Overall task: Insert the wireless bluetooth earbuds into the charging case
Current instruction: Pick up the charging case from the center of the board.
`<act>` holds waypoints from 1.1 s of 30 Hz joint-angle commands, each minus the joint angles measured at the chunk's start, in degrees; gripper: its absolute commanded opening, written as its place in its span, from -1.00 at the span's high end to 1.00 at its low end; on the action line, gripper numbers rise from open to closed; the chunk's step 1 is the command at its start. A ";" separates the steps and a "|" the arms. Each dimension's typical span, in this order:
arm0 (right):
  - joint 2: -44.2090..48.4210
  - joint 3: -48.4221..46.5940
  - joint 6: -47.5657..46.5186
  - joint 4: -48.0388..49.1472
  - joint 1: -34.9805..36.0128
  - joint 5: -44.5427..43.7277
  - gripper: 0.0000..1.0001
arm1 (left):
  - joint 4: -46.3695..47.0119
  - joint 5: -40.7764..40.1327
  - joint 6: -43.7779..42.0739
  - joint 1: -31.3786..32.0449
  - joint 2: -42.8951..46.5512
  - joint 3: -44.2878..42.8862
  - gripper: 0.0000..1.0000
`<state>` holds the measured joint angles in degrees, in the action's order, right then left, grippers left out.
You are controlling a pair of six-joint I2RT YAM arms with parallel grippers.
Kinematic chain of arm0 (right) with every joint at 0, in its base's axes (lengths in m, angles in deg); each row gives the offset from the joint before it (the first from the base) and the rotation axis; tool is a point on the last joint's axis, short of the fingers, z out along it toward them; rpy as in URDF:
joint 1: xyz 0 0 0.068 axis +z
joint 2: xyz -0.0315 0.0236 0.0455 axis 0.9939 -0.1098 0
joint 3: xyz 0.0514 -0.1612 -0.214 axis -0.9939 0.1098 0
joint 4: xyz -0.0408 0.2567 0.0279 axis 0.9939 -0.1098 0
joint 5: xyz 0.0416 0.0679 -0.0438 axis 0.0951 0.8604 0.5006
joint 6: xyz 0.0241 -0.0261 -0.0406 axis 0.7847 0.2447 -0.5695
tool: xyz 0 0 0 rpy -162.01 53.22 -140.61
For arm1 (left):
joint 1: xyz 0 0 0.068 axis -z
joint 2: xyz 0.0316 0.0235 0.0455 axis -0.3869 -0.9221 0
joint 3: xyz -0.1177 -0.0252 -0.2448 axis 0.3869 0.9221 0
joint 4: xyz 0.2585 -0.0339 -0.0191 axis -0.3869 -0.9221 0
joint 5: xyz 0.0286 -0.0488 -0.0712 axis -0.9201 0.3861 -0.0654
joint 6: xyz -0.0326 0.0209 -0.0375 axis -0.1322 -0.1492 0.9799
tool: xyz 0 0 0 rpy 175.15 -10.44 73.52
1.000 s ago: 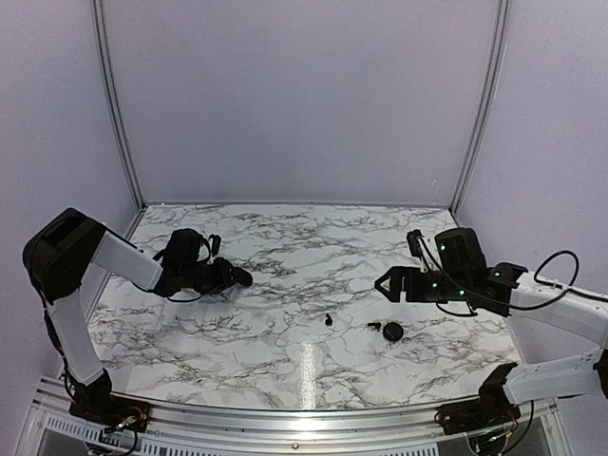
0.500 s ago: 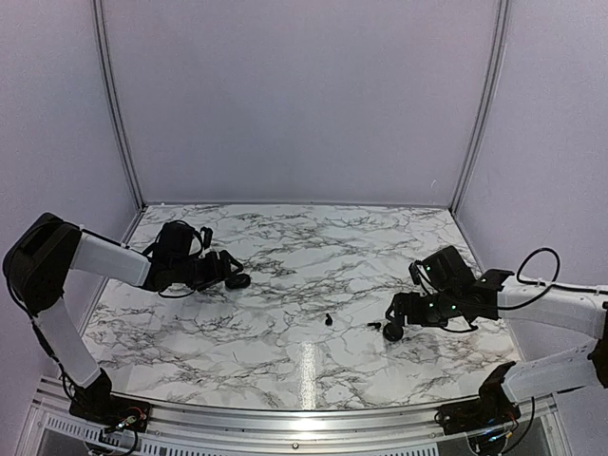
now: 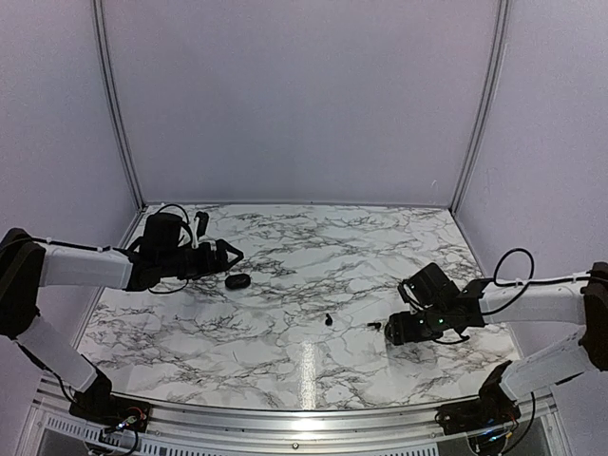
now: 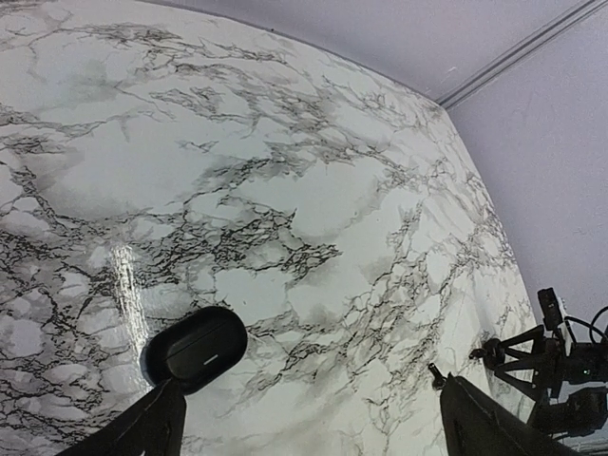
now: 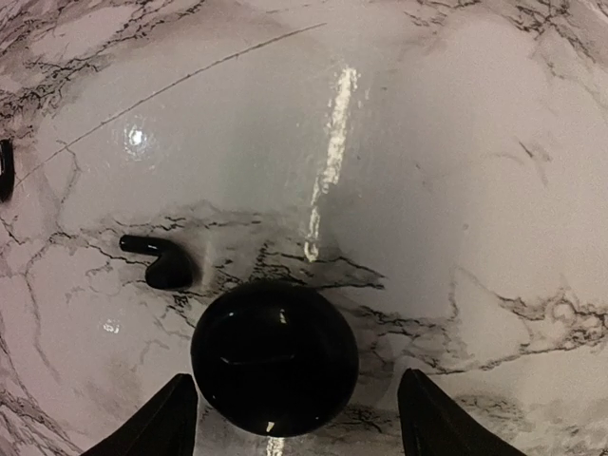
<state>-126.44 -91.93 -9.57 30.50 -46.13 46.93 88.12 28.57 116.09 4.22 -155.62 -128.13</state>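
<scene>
Top and wrist views, task under way. Over the last second the right tool has dropped from above the counter to its surface. Its fingers now stand wide to either side of the round black case, apparently without touching it. The left tool, likewise spread wide and holding nothing, has lifted away from the counter. This leaves the oval black case lying free on the counter just ahead of it. Judged from this, the right arm is setting up a grip on the round case, and no earbud has yet been seated. Both cases look shut, though the views are too small to be sure. Count: two cases, well apart, one toward each side of the counter. Two earbuds are in sight, both loose on the marble between the cases: the nearer earbud lies just beside the round case, and the farther earbud lies a little more toward the middle. Two tools, neither carrying anything.
</scene>
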 commanded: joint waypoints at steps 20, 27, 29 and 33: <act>-7.92 -3.24 -2.96 0.25 3.37 -3.23 -0.16 | -1.16 -1.02 -1.69 0.62 6.07 2.60 -0.98; -5.62 -3.84 -3.42 -0.83 3.41 -3.16 -0.01 | -1.16 -2.96 -1.85 0.62 8.19 3.28 -0.98; -5.47 -4.74 -3.62 -1.42 3.46 -2.89 0.01 | -1.16 -4.33 -1.42 0.62 8.78 3.70 -0.98; -4.59 -6.96 -4.63 -2.46 3.62 -2.84 0.06 | -1.16 -6.29 -0.91 0.62 10.41 4.67 -0.98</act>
<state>-132.36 -95.89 -13.39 30.83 -43.07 42.93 87.46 25.18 115.13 4.68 -147.45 -124.78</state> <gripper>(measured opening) 0.531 0.989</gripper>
